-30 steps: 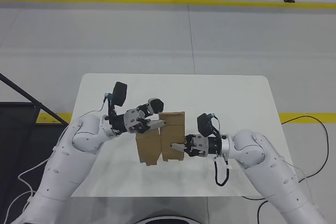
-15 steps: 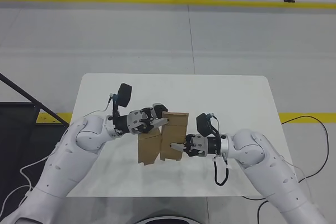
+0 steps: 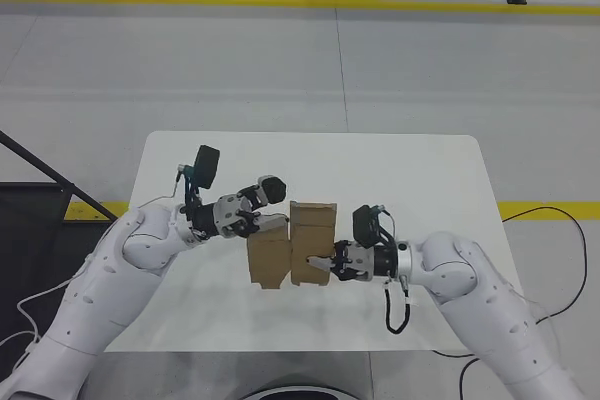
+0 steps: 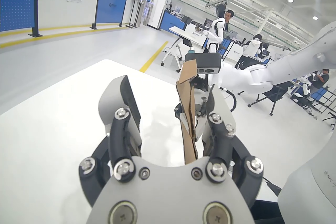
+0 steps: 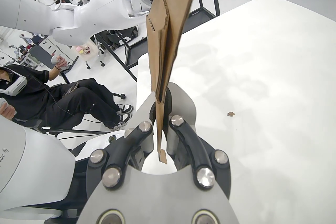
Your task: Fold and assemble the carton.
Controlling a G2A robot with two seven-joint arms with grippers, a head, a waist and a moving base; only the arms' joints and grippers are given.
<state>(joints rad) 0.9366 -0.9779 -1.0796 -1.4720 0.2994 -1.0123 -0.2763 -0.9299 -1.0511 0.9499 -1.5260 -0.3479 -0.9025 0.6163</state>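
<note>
A flattened brown carton [image 3: 292, 247] is held on edge above the middle of the white table [image 3: 420, 180]. My right gripper [image 3: 318, 264] is shut on the carton's lower right edge; in the right wrist view the cardboard [image 5: 168, 25] runs up from between the closed fingers [image 5: 181, 104]. My left gripper [image 3: 268, 207] is at the carton's upper left corner and stands open. In the left wrist view the carton's edge [image 4: 187, 114] lies between the spread fingers, close beside one finger [image 4: 218, 114] and well apart from the other [image 4: 126, 101].
A small brown scrap [image 5: 231, 113] lies on the table near the right arm. A black frame [image 3: 20, 230] stands off the table's left side. A black cable [image 3: 392, 310] loops under the right forearm. The table's far half and right side are bare.
The left gripper's fingers have spread apart and drawn slightly back to the left, off the carton's top corner. The right gripper keeps its hold; the carton has barely shifted.
</note>
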